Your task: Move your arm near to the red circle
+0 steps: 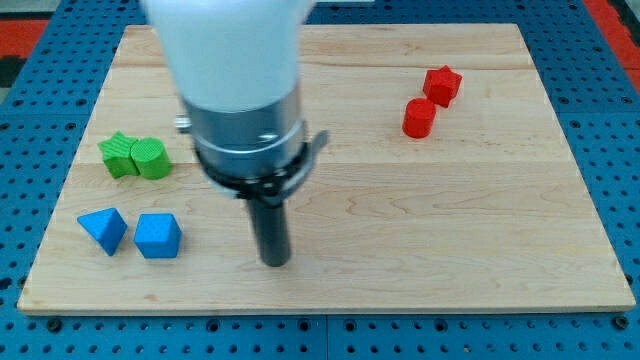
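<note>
Pale wooden board (480, 230) on blue perforated surface (620, 120); even bright light, soft shadows.

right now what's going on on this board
An xArm6 with a dark rod is meant to bring my tip near the red circle. My tip sits low on the wooden board, right of the blue blocks, touching nothing. The red circle lies far off toward the view's upper right, beside another red block.

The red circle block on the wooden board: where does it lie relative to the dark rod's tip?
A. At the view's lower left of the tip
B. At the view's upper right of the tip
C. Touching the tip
B: the red circle block sits far to the view's upper right of my tip, well apart from it.
</note>
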`<state>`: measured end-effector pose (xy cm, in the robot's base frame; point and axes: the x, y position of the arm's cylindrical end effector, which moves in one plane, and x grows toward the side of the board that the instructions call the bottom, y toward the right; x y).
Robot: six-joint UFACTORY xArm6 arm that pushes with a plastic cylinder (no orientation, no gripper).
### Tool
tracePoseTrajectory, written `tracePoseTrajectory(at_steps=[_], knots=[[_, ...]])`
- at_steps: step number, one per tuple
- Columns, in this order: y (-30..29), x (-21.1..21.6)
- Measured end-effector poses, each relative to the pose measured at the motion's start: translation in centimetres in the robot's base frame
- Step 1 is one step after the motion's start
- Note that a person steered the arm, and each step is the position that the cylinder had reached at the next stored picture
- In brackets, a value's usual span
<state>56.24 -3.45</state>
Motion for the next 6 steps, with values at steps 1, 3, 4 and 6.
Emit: tracePoseTrajectory(at_steps=[1,3,4,6], knots=[[3.0,0.0],[6.4,0.0],[7.6,0.0],[9.8,0.0]])
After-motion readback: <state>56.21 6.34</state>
